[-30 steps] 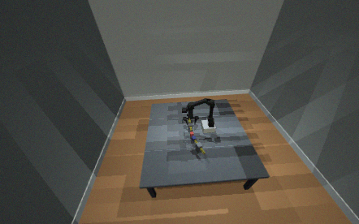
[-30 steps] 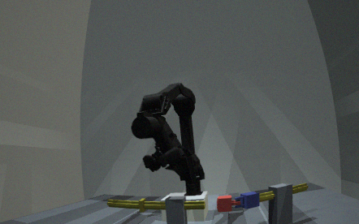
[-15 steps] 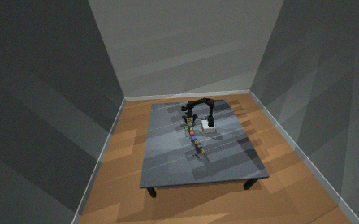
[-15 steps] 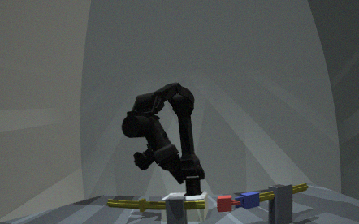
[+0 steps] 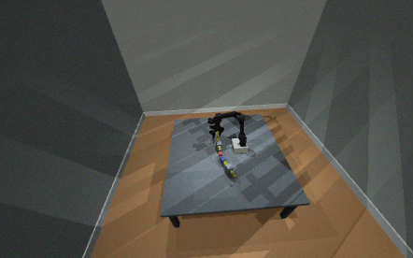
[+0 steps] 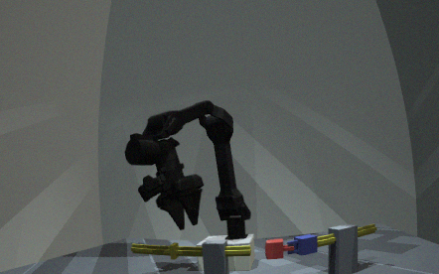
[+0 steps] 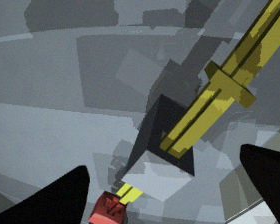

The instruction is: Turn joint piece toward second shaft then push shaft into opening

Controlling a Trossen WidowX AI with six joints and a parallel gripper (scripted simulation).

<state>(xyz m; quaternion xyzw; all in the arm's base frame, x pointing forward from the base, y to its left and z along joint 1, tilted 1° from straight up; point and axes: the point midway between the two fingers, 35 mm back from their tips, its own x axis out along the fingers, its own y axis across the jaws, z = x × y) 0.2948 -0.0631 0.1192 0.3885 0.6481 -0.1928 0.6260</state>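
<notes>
The red joint piece (image 5: 220, 153) (image 6: 274, 248) (image 7: 107, 209) is hinged to the blue piece (image 5: 223, 159) (image 6: 305, 244) on the first shaft (image 5: 233, 173) (image 6: 326, 240). A grey block (image 5: 230, 165) (image 6: 344, 248) carries that shaft. The yellow second shaft (image 6: 147, 249) (image 7: 201, 120) runs through another grey block (image 6: 215, 258) (image 7: 156, 175) and has a raised collar (image 6: 174, 250) (image 7: 230, 85) on its outer part. The red piece's opening faces this shaft; a gap separates them in the exterior view. My gripper (image 6: 188, 225) (image 7: 165, 164) is open and empty above the second shaft, touching nothing.
The arm's white base (image 5: 240, 147) (image 6: 244, 260) stands beside the row of shafts and blocks. Both grey blocks stand upright as supports for the shafts on the dark table (image 5: 188, 187). Broad shadows cross the table top.
</notes>
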